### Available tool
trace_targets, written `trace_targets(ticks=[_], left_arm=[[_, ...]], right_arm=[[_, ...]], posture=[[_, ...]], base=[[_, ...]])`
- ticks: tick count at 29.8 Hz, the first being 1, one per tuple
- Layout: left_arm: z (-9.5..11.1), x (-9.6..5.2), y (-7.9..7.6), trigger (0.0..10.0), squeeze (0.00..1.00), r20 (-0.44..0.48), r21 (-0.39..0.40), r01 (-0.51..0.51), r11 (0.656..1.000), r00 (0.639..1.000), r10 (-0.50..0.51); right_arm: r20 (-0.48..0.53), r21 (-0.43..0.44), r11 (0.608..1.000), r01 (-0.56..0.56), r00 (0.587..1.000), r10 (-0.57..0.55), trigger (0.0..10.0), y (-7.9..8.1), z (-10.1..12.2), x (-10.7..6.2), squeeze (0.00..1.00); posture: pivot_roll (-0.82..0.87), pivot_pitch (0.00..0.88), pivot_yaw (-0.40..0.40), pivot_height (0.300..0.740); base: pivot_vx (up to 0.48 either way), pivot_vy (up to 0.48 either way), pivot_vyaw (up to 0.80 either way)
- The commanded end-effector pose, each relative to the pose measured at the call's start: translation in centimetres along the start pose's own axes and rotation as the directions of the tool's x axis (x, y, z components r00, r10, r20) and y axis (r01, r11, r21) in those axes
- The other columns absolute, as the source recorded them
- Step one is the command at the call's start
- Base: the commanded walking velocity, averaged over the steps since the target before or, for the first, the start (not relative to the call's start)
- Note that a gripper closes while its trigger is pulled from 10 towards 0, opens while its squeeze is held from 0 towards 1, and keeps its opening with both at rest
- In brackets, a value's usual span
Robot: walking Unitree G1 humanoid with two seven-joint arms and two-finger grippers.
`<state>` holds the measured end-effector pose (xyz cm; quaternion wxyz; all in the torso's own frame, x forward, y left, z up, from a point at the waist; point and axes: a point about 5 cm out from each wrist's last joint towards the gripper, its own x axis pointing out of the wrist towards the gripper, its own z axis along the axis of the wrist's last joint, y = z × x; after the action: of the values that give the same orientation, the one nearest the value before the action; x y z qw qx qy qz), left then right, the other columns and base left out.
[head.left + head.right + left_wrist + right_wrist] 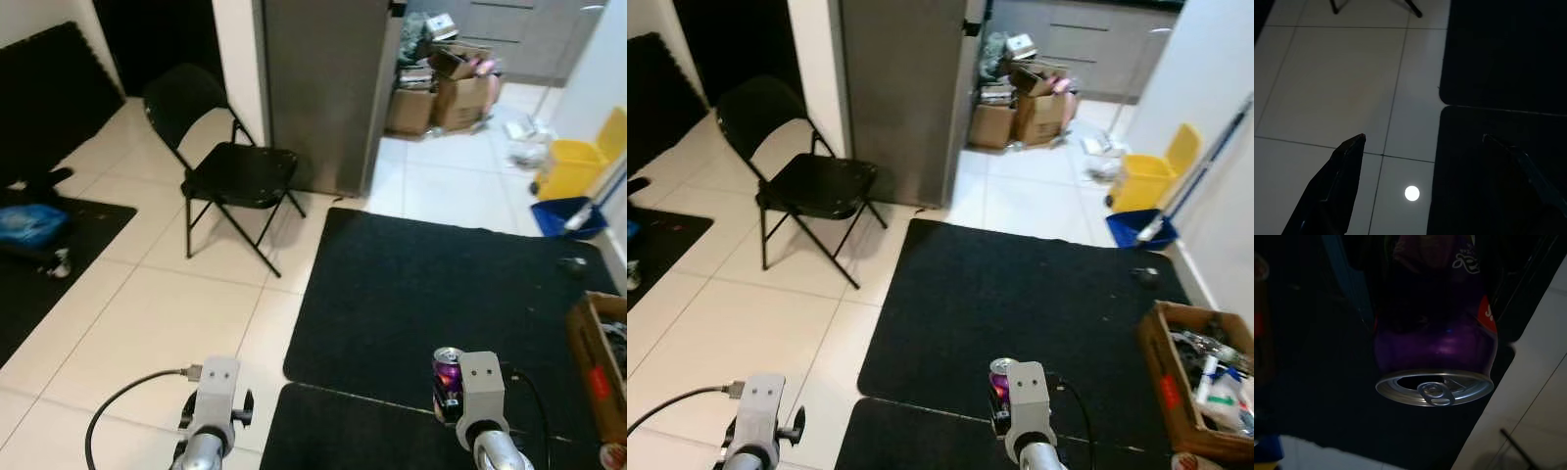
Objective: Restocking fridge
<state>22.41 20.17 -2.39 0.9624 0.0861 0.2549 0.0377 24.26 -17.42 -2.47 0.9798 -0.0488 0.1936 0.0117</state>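
- In the right gripper [449,387], high above the black mat [441,284], a purple can [448,381] is clamped upright with its silver top and pull tab upward; the right wrist view shows that can [1436,347] close up, tab end toward the far floor.
- Just to the right of that gripper a brown cardboard box [1176,392] of mixed goods sits on the mat's edge.
- Ahead of the right gripper, across the mat, stands the tall grey fridge [323,88], door shut.
- Left of the fridge and well ahead of the left gripper [1425,147], a black folding chair [230,166] stands on the white tiles [147,313].
- The left gripper hangs over the seam where tile meets mat, its two black fingers [1337,181] spread wide with nothing between them.
- Far ahead on the right, past the fridge, cardboard boxes [446,88] are piled; nearer the right wall are a yellow bucket [573,162] and a blue dustpan [560,215].
- Far to the left of the left gripper, a blue bag [29,223] lies on another dark mat.
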Motion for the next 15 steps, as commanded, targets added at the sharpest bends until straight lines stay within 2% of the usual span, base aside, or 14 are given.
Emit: trace_targets(ticks=[1,5,9,15], left_arm=[[-0.7,-0.2,0.2,10.0,0.00,-0.016,0.024,-0.004,1.000,1.000,0.005],[-0.6,-0.1,-0.1,10.0,0.00,-0.008,0.029,0.005,1.000,1.000,-0.005],[0.0,0.0,-0.9,10.0,0.00,0.018,0.070,0.047,0.996,0.999,-0.049],[0.4,-0.1,-1.8,10.0,0.00,0.049,0.075,0.105,0.992,0.993,-0.109]], right_arm=[[-0.010,-0.008,1.000,-0.005,1.000,0.005,10.0,0.0,-0.4,-0.2,0.00],[-0.012,-0.012,1.000,-0.008,1.000,0.008,10.0,-0.1,-0.5,-0.2,0.00],[-0.022,-0.006,1.000,-0.011,1.000,0.011,10.0,-0.1,-0.8,-0.3,0.00],[-0.020,0.004,0.999,-0.032,0.999,0.032,10.0,0.3,-0.9,-0.4,0.00]], posture=[[-0.04,0.097,-0.031,0.740],[-0.04,0.088,-0.026,0.740],[-0.04,0.080,-0.022,0.740],[-0.04,0.072,-0.021,0.740]], base=[[0.000,0.000,0.00],[0.000,0.000,0.00],[0.000,0.000,0.00],[0.000,0.000,0.00]])
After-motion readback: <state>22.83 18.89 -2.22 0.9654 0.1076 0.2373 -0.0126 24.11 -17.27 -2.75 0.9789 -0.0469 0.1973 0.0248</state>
